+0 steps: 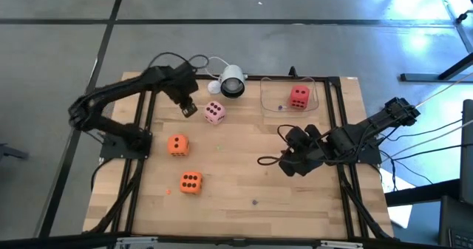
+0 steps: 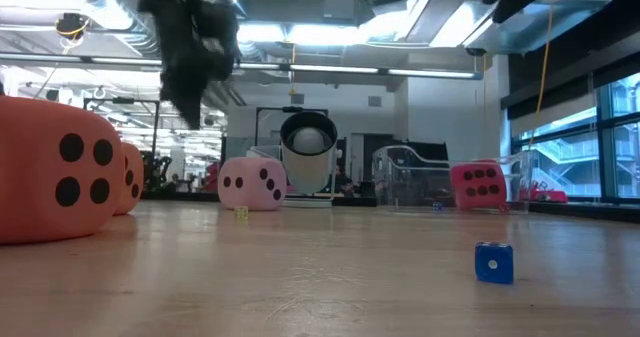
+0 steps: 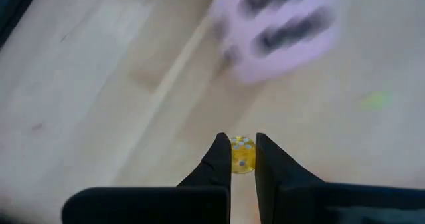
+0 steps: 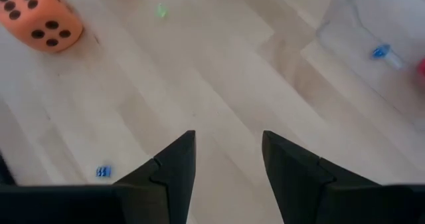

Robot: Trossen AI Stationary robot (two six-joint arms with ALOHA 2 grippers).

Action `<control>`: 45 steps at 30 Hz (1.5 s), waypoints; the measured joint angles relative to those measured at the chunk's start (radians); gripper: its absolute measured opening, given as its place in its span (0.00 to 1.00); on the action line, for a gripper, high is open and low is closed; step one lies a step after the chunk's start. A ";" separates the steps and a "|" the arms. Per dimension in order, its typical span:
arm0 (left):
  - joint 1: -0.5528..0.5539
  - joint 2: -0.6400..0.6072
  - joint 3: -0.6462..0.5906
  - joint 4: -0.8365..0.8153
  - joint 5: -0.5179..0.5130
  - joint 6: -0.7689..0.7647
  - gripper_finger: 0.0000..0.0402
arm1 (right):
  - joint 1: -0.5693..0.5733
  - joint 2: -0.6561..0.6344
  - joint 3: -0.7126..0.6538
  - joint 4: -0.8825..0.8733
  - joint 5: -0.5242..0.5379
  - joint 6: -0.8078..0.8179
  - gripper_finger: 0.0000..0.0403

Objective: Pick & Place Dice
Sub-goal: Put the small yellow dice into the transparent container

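We see a table (image 1: 244,182) of pale, matt wood planks with visible grain, and soft, matt, foam-like dice: pink (image 1: 214,112), red (image 1: 299,95), orange (image 1: 177,144). The container (image 1: 275,101) holding the red one looks like clear glossy plastic, and the left gripper (image 3: 242,159) fingers look like matt black plastic.

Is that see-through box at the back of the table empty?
No. The clear box holds the red die, seen from above inside its walls. The right wrist view also shows a small blue thing inside it.
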 joint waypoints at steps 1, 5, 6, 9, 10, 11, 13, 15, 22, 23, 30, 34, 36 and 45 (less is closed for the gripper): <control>-0.007 -0.038 0.000 0.020 0.044 -0.044 0.03 | 0.000 0.000 0.000 0.000 0.026 0.000 0.43; -0.070 -0.178 -0.001 0.124 0.173 -0.221 0.02 | 0.000 0.000 0.000 0.008 0.151 -0.010 0.43; -0.093 -0.210 -0.001 0.155 0.182 -0.263 0.02 | 0.000 0.000 0.000 0.010 0.185 -0.029 0.43; -0.163 -0.302 -0.001 0.255 0.171 -0.395 0.02 | 0.000 0.000 0.000 0.037 0.267 -0.145 0.43; -0.187 -0.327 -0.001 0.299 0.168 -0.442 0.02 | 0.000 0.000 0.000 0.058 0.291 -0.194 0.43; -0.214 -0.348 -0.001 0.347 0.161 -0.486 0.02 | 0.000 0.000 0.000 0.087 0.315 -0.239 0.43; -0.273 -0.385 -0.001 0.447 0.136 -0.569 0.02 | -0.001 0.000 0.000 0.172 0.377 -0.346 0.43; -0.340 -0.405 -0.001 0.557 0.122 -0.636 0.02 | -0.001 0.000 0.000 0.281 0.436 -0.481 0.43; -0.532 -0.394 -0.001 0.828 0.038 -0.743 0.02 | -0.009 0.000 0.000 0.785 0.545 -1.053 0.43; -0.553 -0.385 -0.001 0.854 0.029 -0.751 0.02 | -0.012 0.000 0.000 0.868 0.545 -1.133 0.43; -0.666 -0.258 -0.001 1.061 -0.003 -0.802 0.02 | -0.035 0.000 0.000 1.247 0.457 -1.476 0.44; -0.684 -0.177 -0.002 1.190 0.013 -0.836 0.02 | -0.039 0.000 0.000 1.271 0.416 -1.520 0.48; -0.684 -0.149 -0.002 1.233 0.025 -0.854 0.02 | -0.039 0.006 0.000 1.271 0.414 -1.520 0.52; -0.678 -0.073 -0.001 1.322 0.075 -0.910 0.02 | -0.025 0.008 0.000 1.270 0.402 -1.409 0.64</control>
